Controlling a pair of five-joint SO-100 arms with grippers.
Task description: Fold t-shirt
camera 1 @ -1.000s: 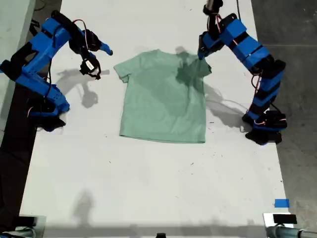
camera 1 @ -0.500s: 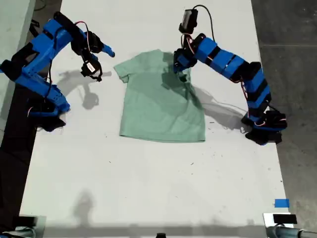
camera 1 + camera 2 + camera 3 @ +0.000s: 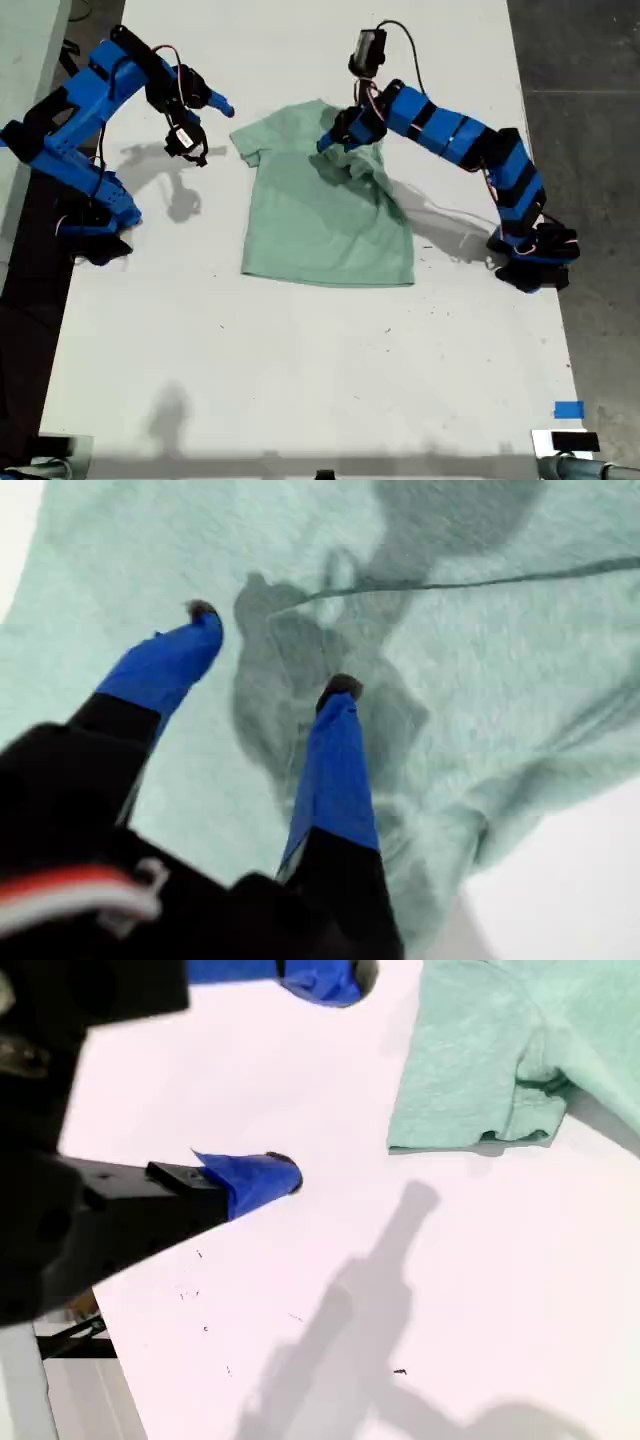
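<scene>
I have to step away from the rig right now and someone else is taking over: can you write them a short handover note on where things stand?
My first gripper: jaws apart over the t-shirt, nothing between them; whether a fold is pinned under a finger cannot be told. It sits over the shirt's upper part, on the exterior view's right.
My second gripper: open, empty, over bare table beside the sleeve on the exterior view's left.
Done: the sleeve on the exterior view's right is bunched inward over the chest.
Left: the other sleeve lies flat; the hem is unfolded.

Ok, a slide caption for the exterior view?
My first gripper over the t-shirt's bunched sleeve; my second gripper open above the table.
</scene>
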